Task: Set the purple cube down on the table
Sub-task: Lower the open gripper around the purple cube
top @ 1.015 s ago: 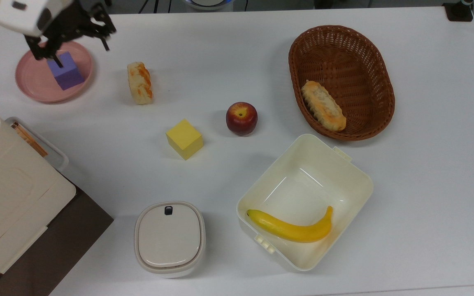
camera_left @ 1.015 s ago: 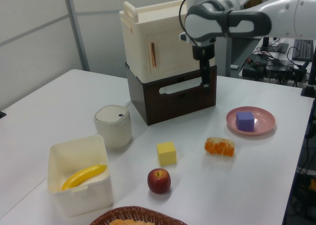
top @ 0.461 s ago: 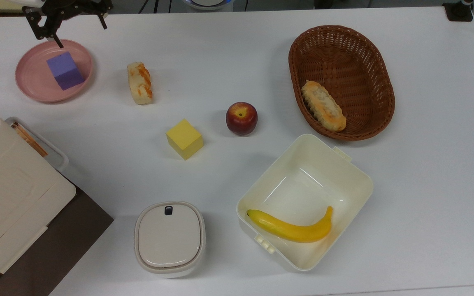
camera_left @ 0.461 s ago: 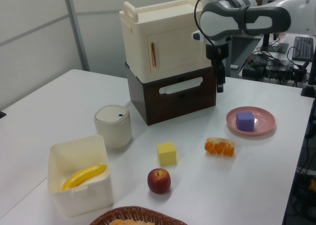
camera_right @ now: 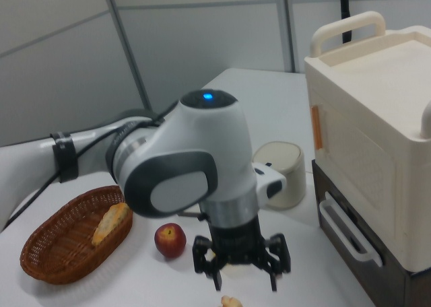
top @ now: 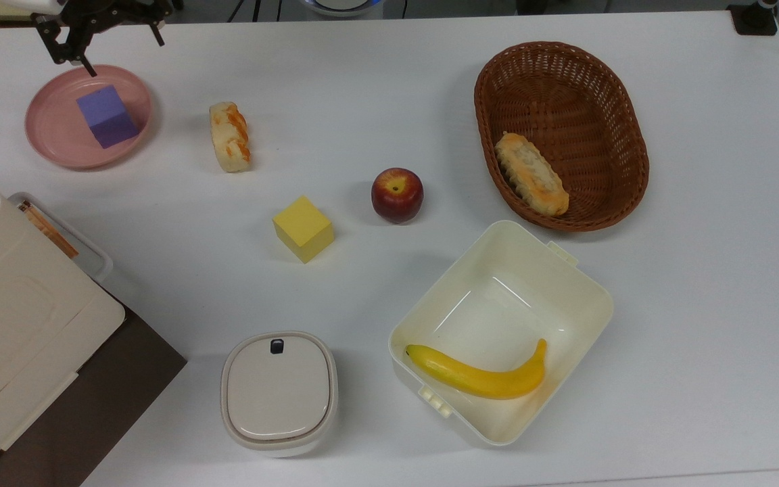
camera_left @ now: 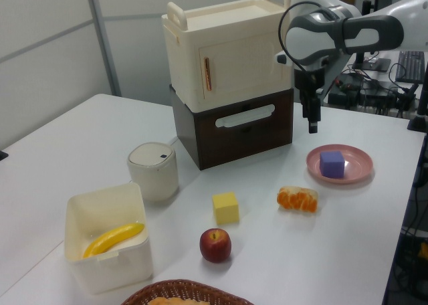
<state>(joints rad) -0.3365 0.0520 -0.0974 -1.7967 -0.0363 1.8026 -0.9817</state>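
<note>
The purple cube [top: 107, 116] rests on the round pink plate [top: 51, 138] at the far left of the white table [top: 362, 101] in the top view. In the left view the purple cube [camera_left: 332, 163] sits on the plate [camera_left: 358, 174], and my gripper [camera_left: 312, 126] hangs in the air above the table, to the left view's left of the plate. The top view has the gripper [top: 126, 57] just beyond the plate's far rim. From the right view the gripper [camera_right: 244, 281] is open, its fingers spread wide with nothing between them.
A bread piece [top: 230, 136], a yellow cube [top: 303, 228] and an apple [top: 397, 195] lie mid-table. Right of them stand a wicker basket [top: 565, 81] with bread and a cream box [top: 592, 284] with a banana. A lidded pot [top: 278, 392] and a cream cabinet [top: 11, 338] stand near-left.
The gripper has moved toward the left view's right and slightly down, nearer the plate; in the top view it slid toward the top edge. The purple cube has stayed put.
</note>
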